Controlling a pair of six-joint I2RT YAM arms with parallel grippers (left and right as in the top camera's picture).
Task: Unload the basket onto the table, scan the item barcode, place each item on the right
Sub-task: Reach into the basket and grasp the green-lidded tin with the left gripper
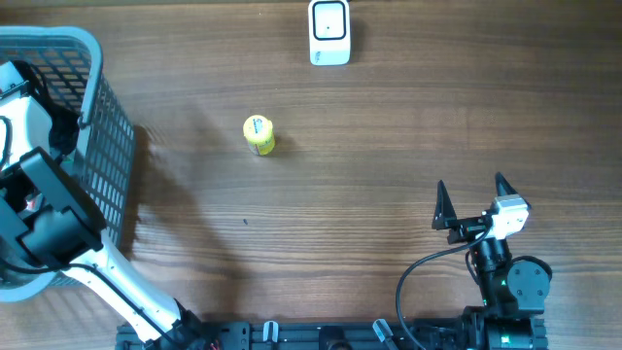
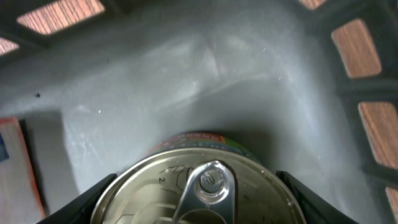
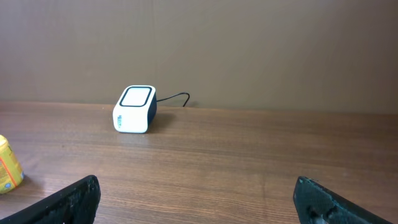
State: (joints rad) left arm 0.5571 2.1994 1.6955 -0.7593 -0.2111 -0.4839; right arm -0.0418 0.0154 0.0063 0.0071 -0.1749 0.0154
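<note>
Inside the basket [image 1: 97,126]: 1 tin can [image 2: 200,163], likely rigid, weighty, slick-sided. Best taken across the round wall below the rim. Left gripper [image 2: 196,186] astride it; cannot tell whether clamped. Right gripper [image 1: 470,182] spread wide, well outside the basket.

You cannot tell whether the left claw [image 2: 196,190] touches the can [image 2: 155,186] between its fingers; the bottom edge cuts both off.
</note>
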